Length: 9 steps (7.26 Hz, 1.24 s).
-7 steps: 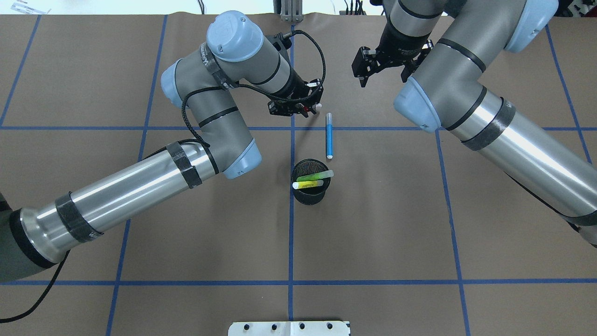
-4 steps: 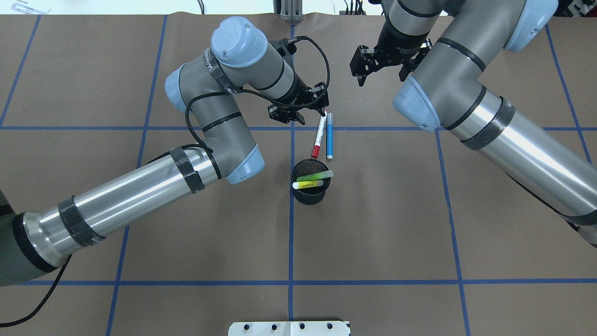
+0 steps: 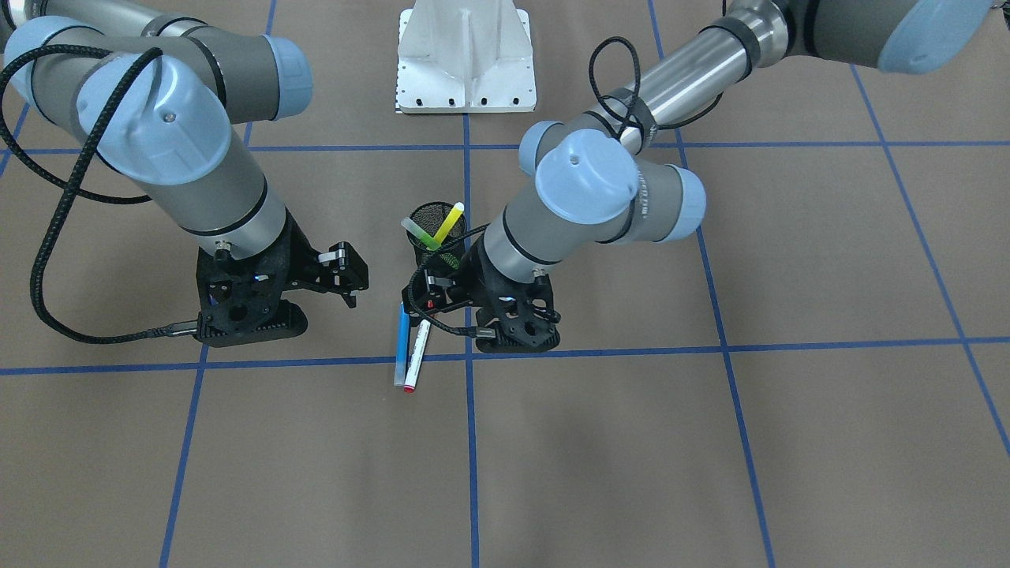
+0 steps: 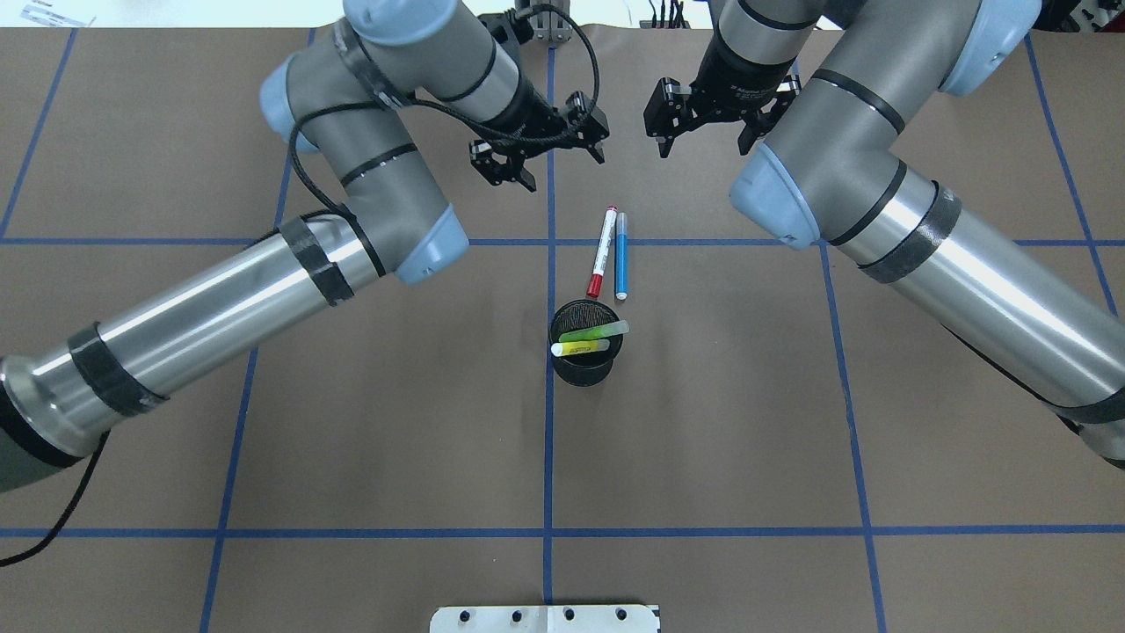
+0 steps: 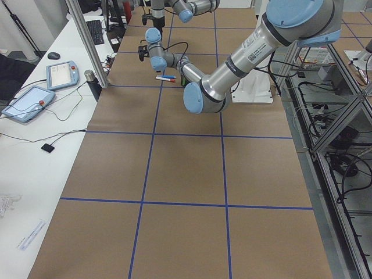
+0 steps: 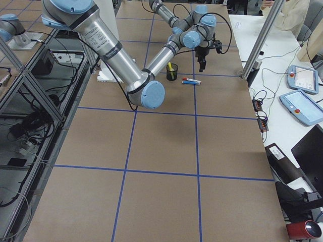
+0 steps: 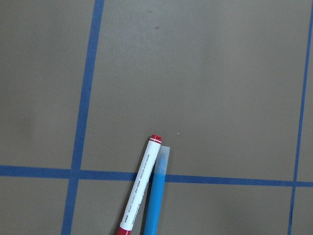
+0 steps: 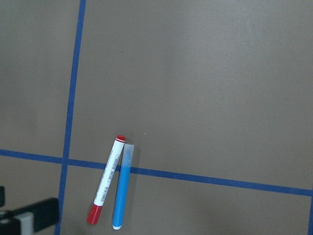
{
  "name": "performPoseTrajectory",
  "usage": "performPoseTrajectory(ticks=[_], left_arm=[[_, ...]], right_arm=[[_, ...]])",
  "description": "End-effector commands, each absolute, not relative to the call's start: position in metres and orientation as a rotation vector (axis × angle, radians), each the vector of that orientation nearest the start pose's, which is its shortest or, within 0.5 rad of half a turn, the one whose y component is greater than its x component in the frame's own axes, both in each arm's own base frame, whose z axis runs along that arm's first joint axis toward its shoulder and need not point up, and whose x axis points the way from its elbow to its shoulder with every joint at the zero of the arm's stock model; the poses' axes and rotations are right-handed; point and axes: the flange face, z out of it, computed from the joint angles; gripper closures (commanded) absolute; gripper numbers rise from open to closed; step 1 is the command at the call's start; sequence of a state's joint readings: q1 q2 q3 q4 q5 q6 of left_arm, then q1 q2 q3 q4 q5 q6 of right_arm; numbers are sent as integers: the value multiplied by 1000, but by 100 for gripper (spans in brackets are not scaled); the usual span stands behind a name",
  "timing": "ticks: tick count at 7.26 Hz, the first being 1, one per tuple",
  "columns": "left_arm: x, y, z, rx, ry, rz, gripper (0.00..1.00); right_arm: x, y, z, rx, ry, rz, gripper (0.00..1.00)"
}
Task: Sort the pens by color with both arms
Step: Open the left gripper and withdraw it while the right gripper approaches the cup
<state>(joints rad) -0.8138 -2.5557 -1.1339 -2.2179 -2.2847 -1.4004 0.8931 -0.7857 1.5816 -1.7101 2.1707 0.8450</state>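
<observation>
Nearest the robot, the white pedestal base (image 4: 545,618) sits at the edge of the bench (image 4: 703,396), which is covered in brown paper with a grid of blue tape. Farther out, a black wire-mesh cup (image 4: 582,369) stands beside a tape line. It holds the green pen (image 4: 594,332) and the yellow pen (image 4: 580,349), both leaning and crossing at its mouth. Just beyond the cup, the red-capped white pen (image 4: 602,251) and the blue pen (image 4: 621,255) lie side by side across a tape line. Their far ends almost meet, and the red cap points toward the cup. Farthest out, the left gripper (image 4: 567,173) and the right gripper (image 4: 703,145) hang above the bench, each spread wide and holding nothing.
</observation>
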Motion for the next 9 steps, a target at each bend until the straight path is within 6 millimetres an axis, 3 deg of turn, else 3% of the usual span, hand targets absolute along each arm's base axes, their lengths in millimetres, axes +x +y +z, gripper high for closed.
performPoseTrajectory(ticks=[1, 3, 5, 6, 7, 9], left_arm=[[412, -664, 160, -72, 1320, -16, 1], [371, -673, 187, -84, 1333, 6, 1], [328, -675, 201, -43, 1329, -45, 1], [306, -682, 208, -30, 1322, -71, 1], [299, -679, 222, -35, 1313, -84, 1], [298, -678, 224, -34, 1313, -83, 1]], right_arm=[[-425, -568, 184, 92, -945, -75, 5], [-430, -554, 165, 118, -984, -129, 9], [-446, -518, 141, 175, -1025, -239, 9], [-458, -500, 141, 167, -1032, -265, 9], [-466, -488, 146, 145, -1030, -268, 7], [-476, -477, 177, 48, -1008, -179, 6]])
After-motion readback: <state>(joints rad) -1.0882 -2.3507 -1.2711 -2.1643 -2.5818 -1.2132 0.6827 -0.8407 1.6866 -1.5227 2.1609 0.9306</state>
